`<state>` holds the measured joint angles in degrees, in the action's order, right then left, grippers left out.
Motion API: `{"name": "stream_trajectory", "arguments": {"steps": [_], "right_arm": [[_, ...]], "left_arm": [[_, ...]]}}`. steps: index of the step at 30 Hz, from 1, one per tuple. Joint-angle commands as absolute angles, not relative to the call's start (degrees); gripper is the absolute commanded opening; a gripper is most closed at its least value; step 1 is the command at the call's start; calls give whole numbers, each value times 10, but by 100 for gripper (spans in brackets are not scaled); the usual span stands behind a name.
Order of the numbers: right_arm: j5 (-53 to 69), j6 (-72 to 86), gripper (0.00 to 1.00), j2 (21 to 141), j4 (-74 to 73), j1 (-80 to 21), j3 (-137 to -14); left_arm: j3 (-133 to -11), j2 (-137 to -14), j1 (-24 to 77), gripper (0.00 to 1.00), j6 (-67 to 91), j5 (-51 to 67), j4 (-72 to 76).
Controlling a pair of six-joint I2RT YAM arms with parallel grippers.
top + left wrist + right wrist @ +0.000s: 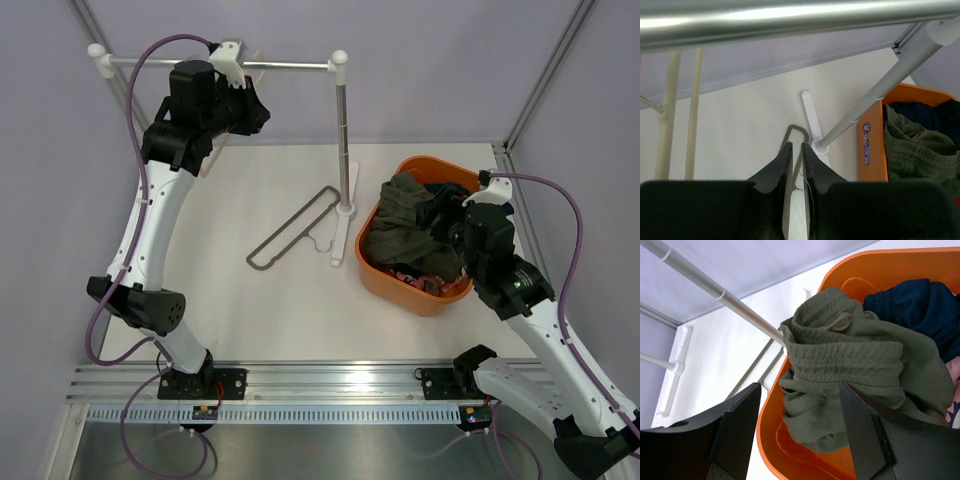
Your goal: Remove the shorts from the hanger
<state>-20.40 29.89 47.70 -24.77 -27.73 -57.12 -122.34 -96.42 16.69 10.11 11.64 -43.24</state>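
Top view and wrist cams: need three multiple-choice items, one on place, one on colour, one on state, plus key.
1. Where is the grey wire hanger?
A: hanging clear of the table
B: flat on the white table beside the metal rack post
C: propped upright against the wall

2. What colour are the cloth shorts seen between the right gripper's fingers in its wrist view?
A: pink
B: white
C: olive green

3. What state is the right gripper in?
A: open, holding nothing
B: shut on the shorts
C: shut on the hanger

Key:
1 B, the top view shows it lying on the tabletop by the post's foot.
2 C, olive cloth fills the gap, piled in the orange plastic tub.
3 A, its fingers stand wide apart with no cloth pinched.
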Motion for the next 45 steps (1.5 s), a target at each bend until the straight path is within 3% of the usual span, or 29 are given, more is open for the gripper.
{"name": "stream_trajectory", "arguments": {"steps": [1, 7, 13, 18, 31, 45], "right_arm": [[-195, 280, 73, 479, -250, -275, -606], [-186, 275, 74, 484, -255, -275, -623], [-178, 272, 75, 486, -259, -275, -635], [-169, 271, 75, 494, -258, -275, -639], [-171, 259, 77, 491, -271, -275, -646], [-171, 253, 77, 474, -275, -275, -638]], "left_arm": [[-1180, -930, 185, 17, 84, 124, -409], [-1031, -866, 295, 41, 68, -39, -414], [-827, -787, 330, 51, 110, -111, -330], [-757, -820, 337, 54, 114, -144, -318], [-793, -1029, 335, 54, 136, -141, -360], [-783, -1094, 276, 52, 136, -52, -309]]}}
